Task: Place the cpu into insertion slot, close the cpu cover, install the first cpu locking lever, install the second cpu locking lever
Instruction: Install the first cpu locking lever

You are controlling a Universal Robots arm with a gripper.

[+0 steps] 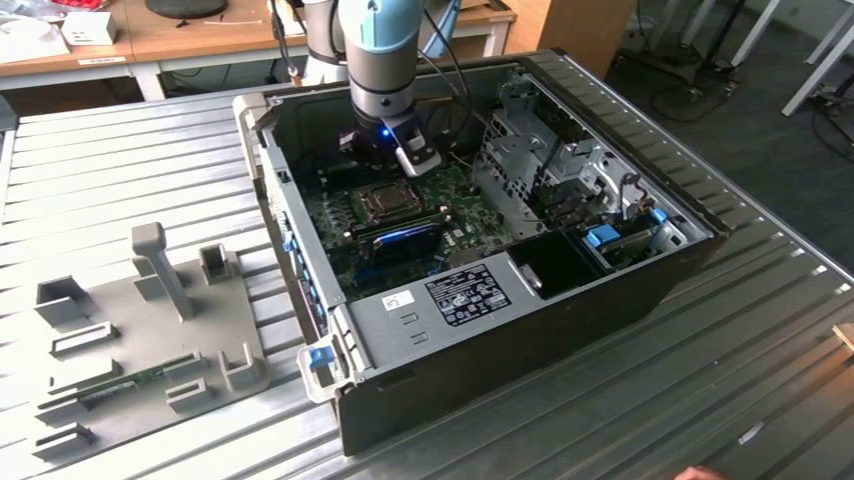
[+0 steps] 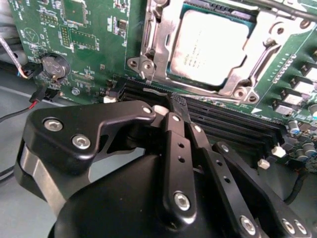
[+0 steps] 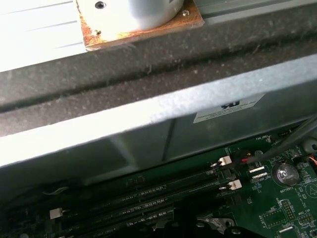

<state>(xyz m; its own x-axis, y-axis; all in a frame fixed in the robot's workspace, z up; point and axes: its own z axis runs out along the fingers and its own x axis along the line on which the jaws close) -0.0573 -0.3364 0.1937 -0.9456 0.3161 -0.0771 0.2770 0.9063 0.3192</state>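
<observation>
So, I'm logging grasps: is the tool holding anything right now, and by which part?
Nothing seems held. In the second wrist view the tool is shut with nothing between its tips, while the cpu lies apart under the cpu cover.

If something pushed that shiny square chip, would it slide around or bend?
It probably would not slide: the cpu sits low inside the cpu cover, whose metal frame lies around its edges. It looks like a flat, rigid plate, so it is likely stiff, not bendy. Being small and flat, it is probably light.
</observation>
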